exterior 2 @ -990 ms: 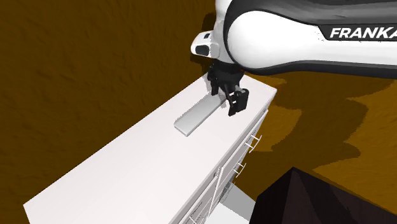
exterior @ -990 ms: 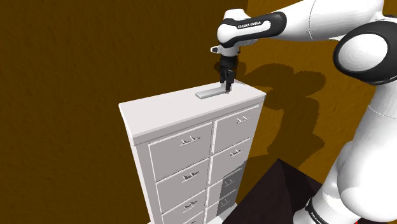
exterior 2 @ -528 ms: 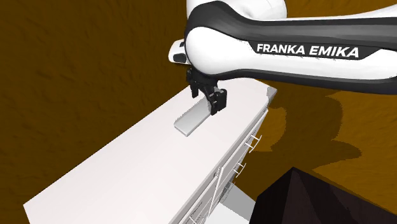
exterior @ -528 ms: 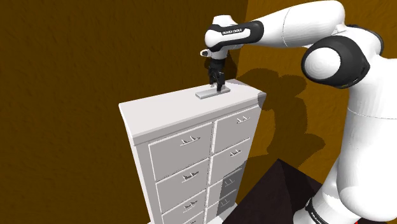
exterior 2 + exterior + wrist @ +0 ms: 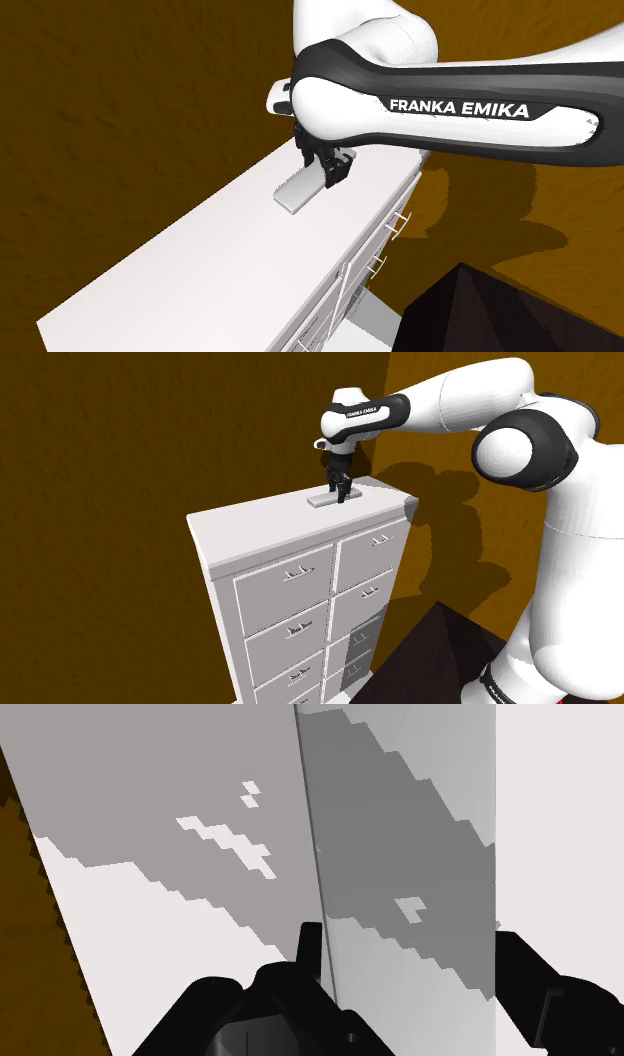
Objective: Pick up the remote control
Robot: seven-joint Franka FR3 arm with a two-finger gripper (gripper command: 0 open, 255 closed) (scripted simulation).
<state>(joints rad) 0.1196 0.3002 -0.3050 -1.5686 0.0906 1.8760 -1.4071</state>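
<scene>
The remote control (image 5: 320, 500) is a flat grey slab lying on the white dresser top (image 5: 255, 524), near its far end. My black gripper (image 5: 339, 491) points straight down over the end of the remote nearest the arm. In the second exterior view the gripper (image 5: 329, 171) covers that end of the remote control (image 5: 296, 190), which rests flat on the dresser top (image 5: 210, 275). Up close in the wrist view, the remote control (image 5: 410, 844) runs between my two fingers, and the gripper (image 5: 410, 959) is shut on its long sides.
The white dresser has two columns of drawers (image 5: 285, 587) with small handles. Brown walls stand behind and beside it. The dark stand (image 5: 440, 657) sits at the shoulder view's lower right. The dresser top has free room towards the shoulder view's left.
The gripper moved along the remote towards the shoulder view's left, came down over its end, and its fingers went from open to shut on it.
</scene>
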